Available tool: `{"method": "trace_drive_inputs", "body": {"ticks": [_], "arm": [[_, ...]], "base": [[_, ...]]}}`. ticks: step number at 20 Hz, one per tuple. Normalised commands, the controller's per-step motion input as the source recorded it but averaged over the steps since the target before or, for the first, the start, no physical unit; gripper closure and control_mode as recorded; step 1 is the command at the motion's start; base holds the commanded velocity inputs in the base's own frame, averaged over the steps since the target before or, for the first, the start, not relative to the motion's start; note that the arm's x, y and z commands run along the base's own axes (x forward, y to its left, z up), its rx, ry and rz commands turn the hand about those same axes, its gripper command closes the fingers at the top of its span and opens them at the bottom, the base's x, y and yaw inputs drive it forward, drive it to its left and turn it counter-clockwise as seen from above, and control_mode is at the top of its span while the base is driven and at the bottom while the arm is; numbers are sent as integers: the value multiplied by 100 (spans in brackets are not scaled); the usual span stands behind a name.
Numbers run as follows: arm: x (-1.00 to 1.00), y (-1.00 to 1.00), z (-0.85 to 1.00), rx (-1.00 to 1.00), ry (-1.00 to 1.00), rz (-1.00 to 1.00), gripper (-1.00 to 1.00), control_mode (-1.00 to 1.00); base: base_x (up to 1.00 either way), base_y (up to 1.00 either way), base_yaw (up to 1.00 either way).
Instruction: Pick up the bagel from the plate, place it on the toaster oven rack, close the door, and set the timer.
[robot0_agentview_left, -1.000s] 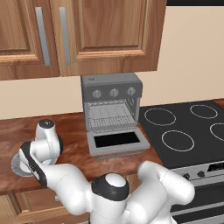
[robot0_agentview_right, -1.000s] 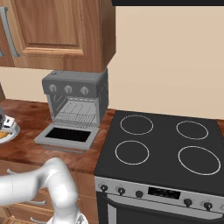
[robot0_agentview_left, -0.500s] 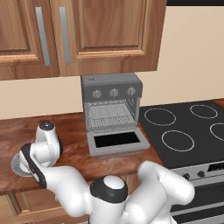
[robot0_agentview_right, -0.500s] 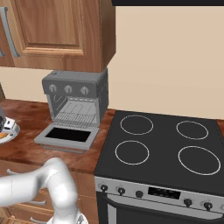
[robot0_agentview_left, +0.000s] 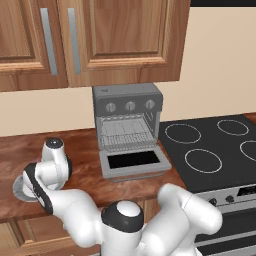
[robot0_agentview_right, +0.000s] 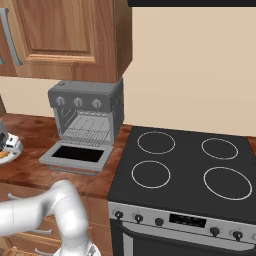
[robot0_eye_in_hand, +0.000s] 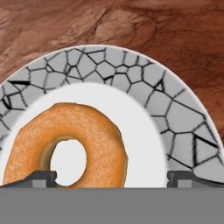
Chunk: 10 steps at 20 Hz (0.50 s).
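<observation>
Close below my hand lies the bagel, a golden-orange ring on the white centre of the plate. My gripper is open just above it: one fingertip is over the bagel's left part, the other over bare plate to its right. In the left base view my arm bends down over the plate at the counter's left end. The plate sits at the left edge of the right base view. The toaster oven rack lies bare inside the oven, and the door is folded down flat.
The toaster oven with its three knobs stands against the wall under wooden cabinets. A black stove top with several burners lies to its right. Brown counter runs between the plate and the oven door.
</observation>
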Motion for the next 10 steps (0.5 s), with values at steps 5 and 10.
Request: {"method": "trace_drive_inputs", "body": {"ticks": [5, 10], "arm": [[13, -14, -5, 0, 0, -2, -100, -100], [1, 0, -17, 0, 0, 0, -100, -100]], "base": [[0, 0, 0], [0, 0, 0]]}}
